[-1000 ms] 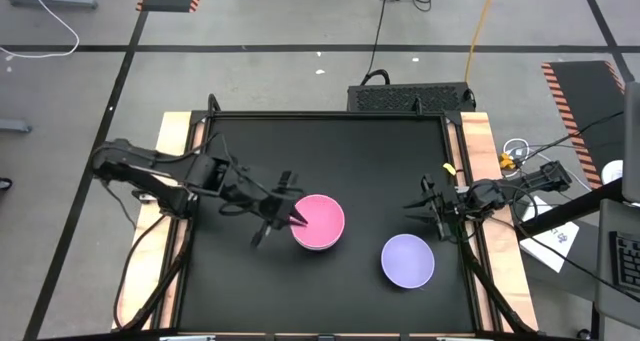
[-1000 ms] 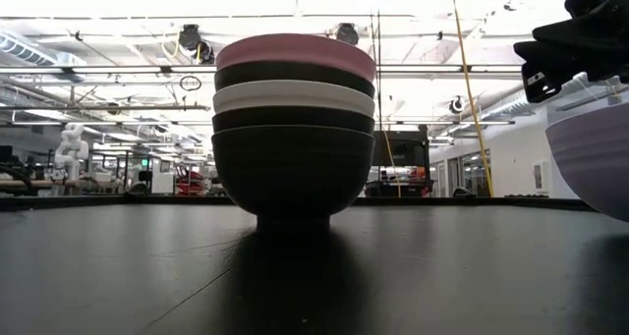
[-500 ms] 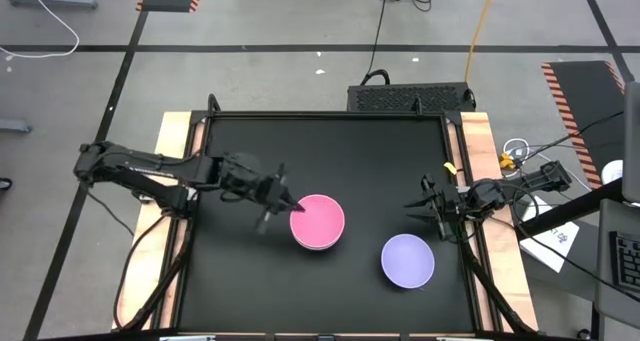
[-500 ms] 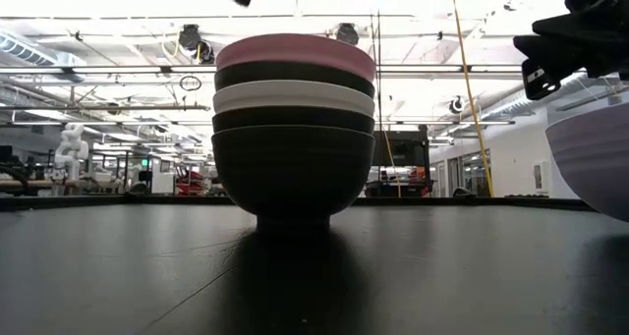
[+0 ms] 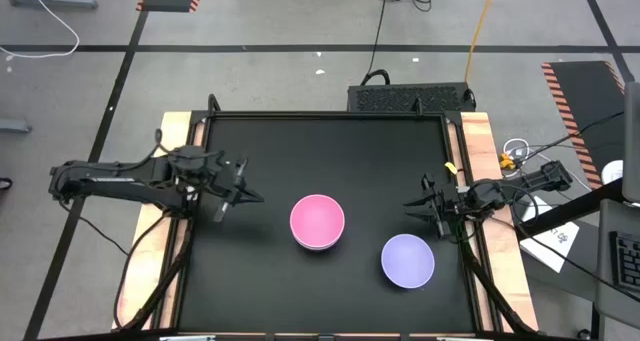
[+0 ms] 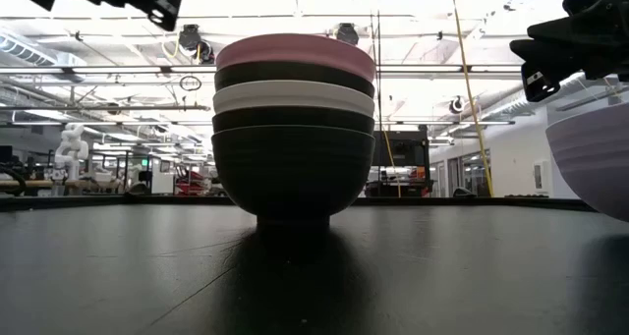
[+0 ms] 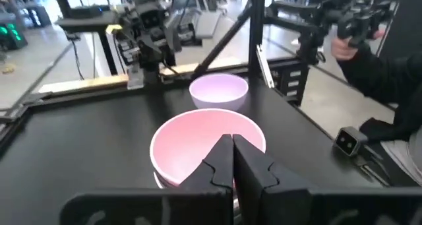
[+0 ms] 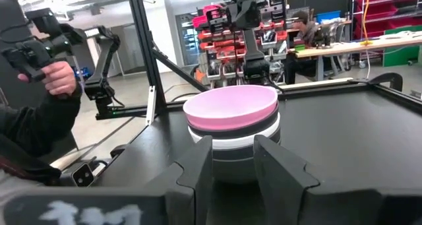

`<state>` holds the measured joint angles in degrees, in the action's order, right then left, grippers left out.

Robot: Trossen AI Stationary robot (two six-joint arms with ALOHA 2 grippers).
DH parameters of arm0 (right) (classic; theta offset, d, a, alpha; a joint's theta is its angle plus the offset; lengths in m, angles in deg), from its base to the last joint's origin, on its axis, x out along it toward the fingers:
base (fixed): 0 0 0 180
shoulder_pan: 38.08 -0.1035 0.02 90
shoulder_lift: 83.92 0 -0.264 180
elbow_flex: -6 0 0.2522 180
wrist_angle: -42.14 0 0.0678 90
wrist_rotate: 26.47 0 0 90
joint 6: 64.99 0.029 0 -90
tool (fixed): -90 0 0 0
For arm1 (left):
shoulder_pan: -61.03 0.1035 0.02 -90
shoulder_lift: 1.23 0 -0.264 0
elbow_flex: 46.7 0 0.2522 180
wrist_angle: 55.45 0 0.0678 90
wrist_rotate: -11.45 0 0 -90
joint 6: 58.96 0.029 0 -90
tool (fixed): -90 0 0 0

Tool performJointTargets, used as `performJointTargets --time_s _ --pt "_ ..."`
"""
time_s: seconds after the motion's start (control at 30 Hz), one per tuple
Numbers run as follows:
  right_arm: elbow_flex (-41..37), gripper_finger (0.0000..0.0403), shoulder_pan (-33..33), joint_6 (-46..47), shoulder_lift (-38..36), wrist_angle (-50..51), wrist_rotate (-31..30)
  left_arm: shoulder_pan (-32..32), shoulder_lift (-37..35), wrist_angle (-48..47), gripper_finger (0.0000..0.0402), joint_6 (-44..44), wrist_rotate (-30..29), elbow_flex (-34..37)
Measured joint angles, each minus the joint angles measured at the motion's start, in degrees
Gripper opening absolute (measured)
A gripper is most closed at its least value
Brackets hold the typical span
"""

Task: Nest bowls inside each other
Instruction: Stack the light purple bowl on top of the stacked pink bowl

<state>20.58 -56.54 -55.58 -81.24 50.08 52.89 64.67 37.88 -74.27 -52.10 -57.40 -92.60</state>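
Now empty, left tool [image 5: 240,194] with fingers pressed together, hanging over the left part of the table [image 5: 330,141], apart from the stack. Right tool [image 5: 425,207] parked at the right edge, fingers [image 8: 277,162] parted around nothing, just beyond the lavender bowl [image 5: 408,260].

Stands near mid-table: nested stack [image 6: 295,129] with the pink bowl [image 5: 318,222] on top, then black, white and two more black beneath in the low view. Sits alone to the near right of the stack, not yet nested: the lavender bowl.

Likely trouble: stack tall on one narrow foot, so probably prone to tip or slide if knocked at the rim. Risk too of the lavender bowl landing tilted on the pink rim if let go off-centre or from too high. Rim pinch on smooth plastic possibly slippery. Lavender bowl close to the right edge and the right arm, so little slack on that side; possible clash if both arms close on the stack together.

Open room: plenty of bare table left of the stack and along the far side; less between the stack and the lavender bowl. Beyond the table, a person's hand [image 8: 58,76] with a controller, clear of the work.
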Motion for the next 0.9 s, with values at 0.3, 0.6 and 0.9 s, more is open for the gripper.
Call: performJointTargets --time_s 0.3,0.6,0.9 --pt "0.0 0.0105 0.0 0.0 0.0 -2.5 -0.1 2.3 -5.9 -1.9 0.0031 0.5 2.1 1.9" --pt "0.0 0.0105 0.0 -0.3 0.0 -3.0 -0.1 5.3 -6.2 -6.0 0.0006 1.3 1.3 5.4" --pt "0.0 0.0105 0.0 -1.6 0.0 -3.0 -0.1 11.2 -14.3 3.0 0.0003 -6.3 2.5 18.4"
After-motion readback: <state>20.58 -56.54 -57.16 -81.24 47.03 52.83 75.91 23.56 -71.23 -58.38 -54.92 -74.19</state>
